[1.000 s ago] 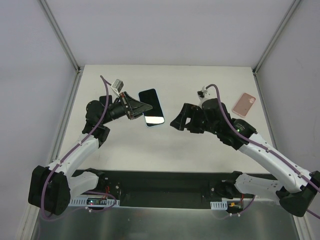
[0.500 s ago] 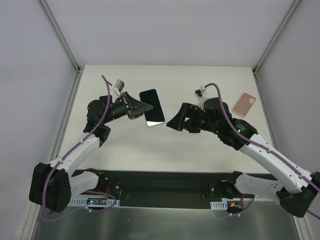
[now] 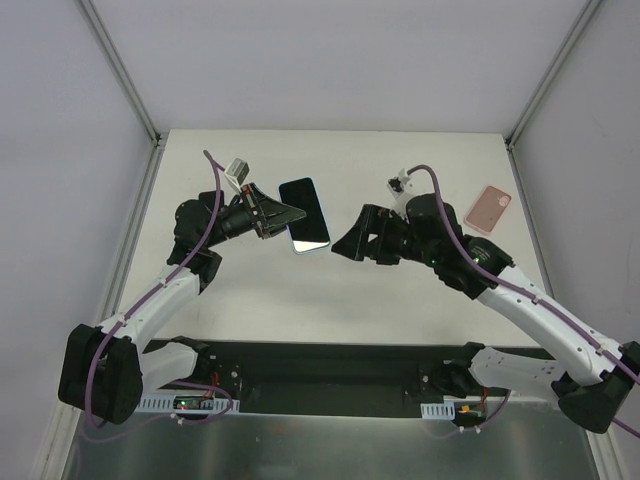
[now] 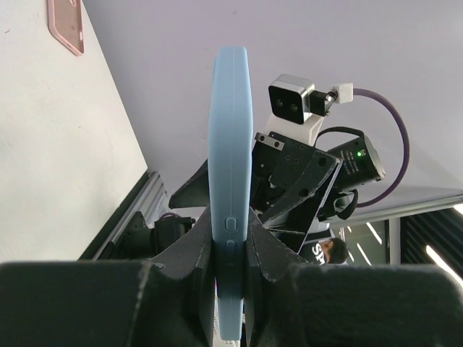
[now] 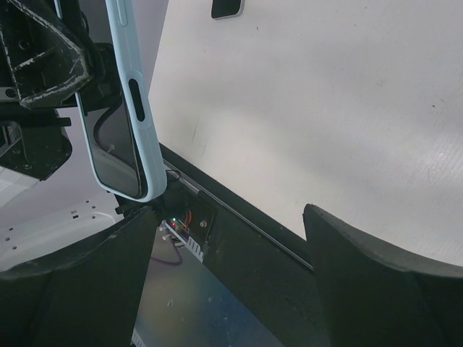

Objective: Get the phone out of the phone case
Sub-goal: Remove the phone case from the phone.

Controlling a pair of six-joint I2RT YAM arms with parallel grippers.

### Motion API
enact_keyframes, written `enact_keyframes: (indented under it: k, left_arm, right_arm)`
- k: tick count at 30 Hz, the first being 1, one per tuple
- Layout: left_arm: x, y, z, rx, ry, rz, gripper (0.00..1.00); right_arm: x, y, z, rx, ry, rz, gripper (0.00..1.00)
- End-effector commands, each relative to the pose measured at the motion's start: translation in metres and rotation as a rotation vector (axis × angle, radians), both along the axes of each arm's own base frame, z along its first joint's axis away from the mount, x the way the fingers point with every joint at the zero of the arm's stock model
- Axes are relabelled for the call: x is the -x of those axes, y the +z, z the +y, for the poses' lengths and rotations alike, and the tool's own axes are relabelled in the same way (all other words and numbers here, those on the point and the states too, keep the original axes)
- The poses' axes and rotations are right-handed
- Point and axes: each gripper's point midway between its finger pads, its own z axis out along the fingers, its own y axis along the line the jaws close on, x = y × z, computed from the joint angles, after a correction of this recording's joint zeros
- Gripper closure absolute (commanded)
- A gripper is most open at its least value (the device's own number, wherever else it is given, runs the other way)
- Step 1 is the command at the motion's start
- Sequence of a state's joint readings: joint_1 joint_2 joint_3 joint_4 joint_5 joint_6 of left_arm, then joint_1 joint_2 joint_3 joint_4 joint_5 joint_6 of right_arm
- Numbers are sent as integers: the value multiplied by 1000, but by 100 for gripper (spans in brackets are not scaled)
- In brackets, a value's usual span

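Note:
A phone (image 3: 304, 214) with a dark screen sits in a light blue case (image 4: 230, 181). My left gripper (image 3: 283, 216) is shut on its front and back and holds it above the table. In the left wrist view the case stands edge-on between my fingers (image 4: 275, 267). My right gripper (image 3: 345, 246) is open and empty, just right of the phone and apart from it. In the right wrist view (image 5: 231, 238) the phone's lower corner and blue case (image 5: 134, 101) show at the upper left, above my left finger.
A pink phone case (image 3: 488, 208) lies on the white table (image 3: 340, 290) at the far right; it also shows in the left wrist view (image 4: 65, 25). The table's black front edge and the arm bases are near.
My right gripper has moved left toward the phone. The left gripper has barely moved, the phone still in it.

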State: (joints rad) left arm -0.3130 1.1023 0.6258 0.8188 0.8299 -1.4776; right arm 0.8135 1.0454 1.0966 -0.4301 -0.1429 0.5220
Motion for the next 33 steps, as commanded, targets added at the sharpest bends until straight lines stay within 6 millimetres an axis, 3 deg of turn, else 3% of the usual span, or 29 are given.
enact_keyframes:
  k: [1, 22, 33]
  left_arm:
    - [7, 28, 3, 46, -6, -127, 100]
    - [9, 30, 4, 51, -7, -136, 100]
    - [8, 29, 4, 50, -5, -136, 100]
  right_arm:
    - [-10, 33, 6, -61, -4, -70, 15]
    - [-21, 22, 9, -33, -22, -47, 15]
    - [-17, 40, 3, -67, -28, -86, 15]
